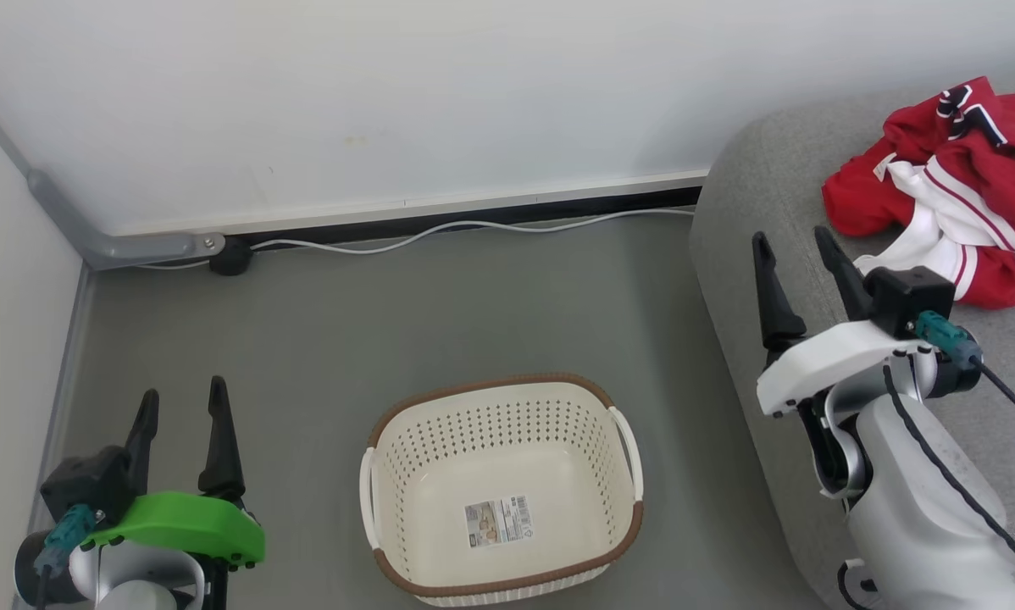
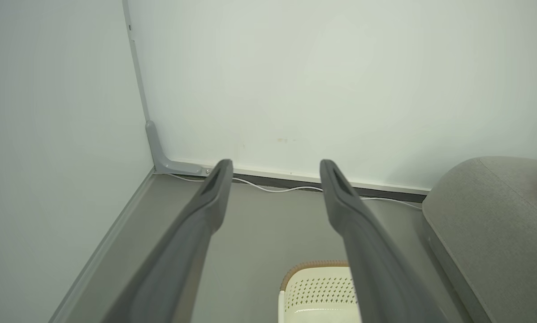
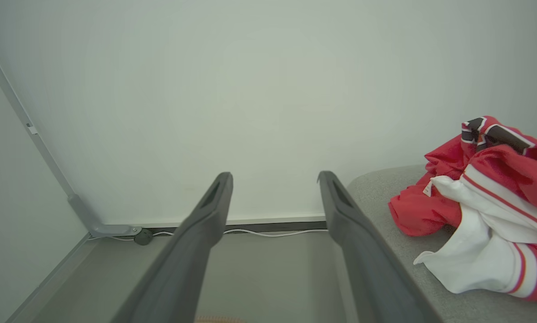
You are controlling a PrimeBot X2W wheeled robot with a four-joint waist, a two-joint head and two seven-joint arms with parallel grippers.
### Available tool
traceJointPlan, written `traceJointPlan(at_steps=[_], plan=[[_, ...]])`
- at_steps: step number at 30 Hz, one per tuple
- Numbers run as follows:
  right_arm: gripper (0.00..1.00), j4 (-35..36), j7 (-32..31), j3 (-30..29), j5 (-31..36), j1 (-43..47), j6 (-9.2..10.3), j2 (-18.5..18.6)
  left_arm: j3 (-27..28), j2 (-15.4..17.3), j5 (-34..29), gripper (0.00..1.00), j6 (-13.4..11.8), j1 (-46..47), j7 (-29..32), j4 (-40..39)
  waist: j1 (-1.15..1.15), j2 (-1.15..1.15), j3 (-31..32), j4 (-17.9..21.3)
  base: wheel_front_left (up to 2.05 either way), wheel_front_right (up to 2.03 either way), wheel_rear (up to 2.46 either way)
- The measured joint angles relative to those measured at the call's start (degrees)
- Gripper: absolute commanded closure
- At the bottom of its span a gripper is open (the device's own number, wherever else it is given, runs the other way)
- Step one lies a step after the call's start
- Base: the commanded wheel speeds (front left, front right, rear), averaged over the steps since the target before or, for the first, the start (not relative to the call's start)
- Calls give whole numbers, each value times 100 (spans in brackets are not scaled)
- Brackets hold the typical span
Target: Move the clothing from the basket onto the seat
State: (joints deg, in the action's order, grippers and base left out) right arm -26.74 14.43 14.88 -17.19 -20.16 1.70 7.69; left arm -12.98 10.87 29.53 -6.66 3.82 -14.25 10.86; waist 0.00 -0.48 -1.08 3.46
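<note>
The red and white clothing [image 1: 965, 186] lies in a crumpled heap on the grey seat [image 1: 753, 195] at the right; the right wrist view shows the clothing [image 3: 483, 211] on the seat [image 3: 376, 197] too. The cream basket [image 1: 502, 487] stands on the floor, holding nothing but a barcode label on its floor. My right gripper [image 1: 794, 241] hovers open over the seat's left edge, a little left of the clothing. My left gripper [image 1: 181, 402] stands open at the lower left, left of the basket. In the left wrist view the left gripper [image 2: 275, 167] points at the wall, the basket [image 2: 315, 287] below.
A white wall runs across the back, with a white cable [image 1: 440, 230] along its skirting and a grey conduit [image 1: 118, 246] in the left corner. A second wall closes the left side. Grey floor [image 1: 346, 339] lies between basket and wall.
</note>
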Motion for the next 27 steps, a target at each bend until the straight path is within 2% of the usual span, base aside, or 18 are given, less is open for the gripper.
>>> traceJointPlan(at_steps=[6,12,27], plan=[[0,270,0,30,19,371,99,-104,250,65,36,0,-1,-207,-2,-78,0,0,50,2,0,0,0],[0,509,0,35,27,735,174,-153,423,105,-192,0,-18,-470,-2,-140,0,0,98,5,0,0,0],[0,936,0,18,73,1382,301,-200,708,-5,-352,0,-43,-900,-16,-363,0,0,141,-52,0,0,0]])
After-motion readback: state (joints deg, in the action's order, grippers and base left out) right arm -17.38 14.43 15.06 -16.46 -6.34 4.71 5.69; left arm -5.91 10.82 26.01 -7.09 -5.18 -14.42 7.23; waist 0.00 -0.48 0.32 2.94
